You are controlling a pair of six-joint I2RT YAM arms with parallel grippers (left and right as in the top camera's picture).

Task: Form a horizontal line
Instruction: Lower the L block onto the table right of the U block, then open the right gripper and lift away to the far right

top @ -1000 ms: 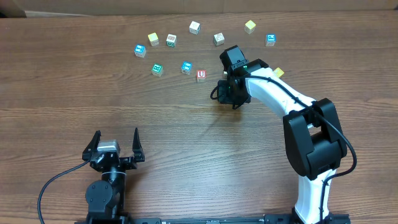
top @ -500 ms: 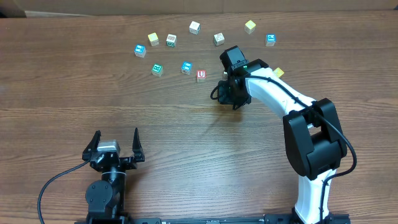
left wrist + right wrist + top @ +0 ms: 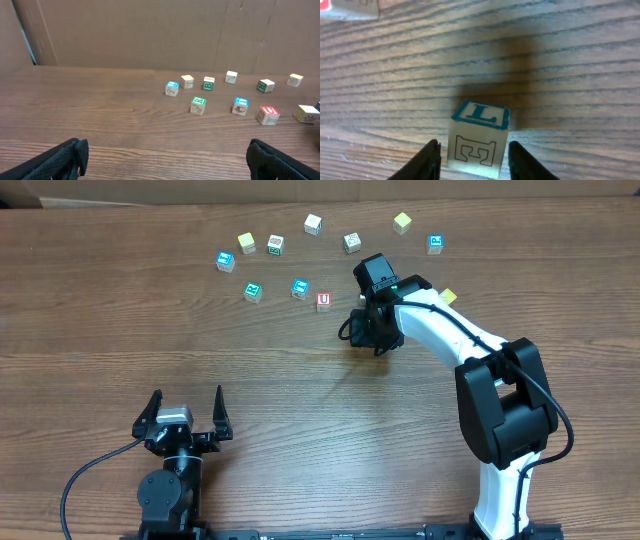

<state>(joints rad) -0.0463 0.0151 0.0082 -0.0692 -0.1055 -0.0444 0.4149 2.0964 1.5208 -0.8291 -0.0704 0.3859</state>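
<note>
In the right wrist view a whitish cube (image 3: 480,135) with a blue "L" top and a brown-outlined side rests on the table. My right gripper (image 3: 475,162) straddles it, open, with a slim gap between each finger and the cube. Overhead, the right gripper (image 3: 372,338) hangs low, right of the red "U" cube (image 3: 323,301), and hides the cube it straddles. No horizontal line of touching cubes shows; the cubes lie apart. My left gripper (image 3: 187,396) is wide open and holds nothing at the near left, also seen in the left wrist view (image 3: 165,152).
Loose cubes form a scattered arc at the back: blue-marked (image 3: 225,260), yellow (image 3: 246,242), green-marked (image 3: 253,291), blue (image 3: 300,288), white (image 3: 313,223), yellow (image 3: 402,222), blue (image 3: 435,244). A yellow cube (image 3: 447,297) peeks from behind the right arm.
The right gripper's jaws have eased apart around the cube. Neither arm nor any cube has shifted in the overhead view.
</note>
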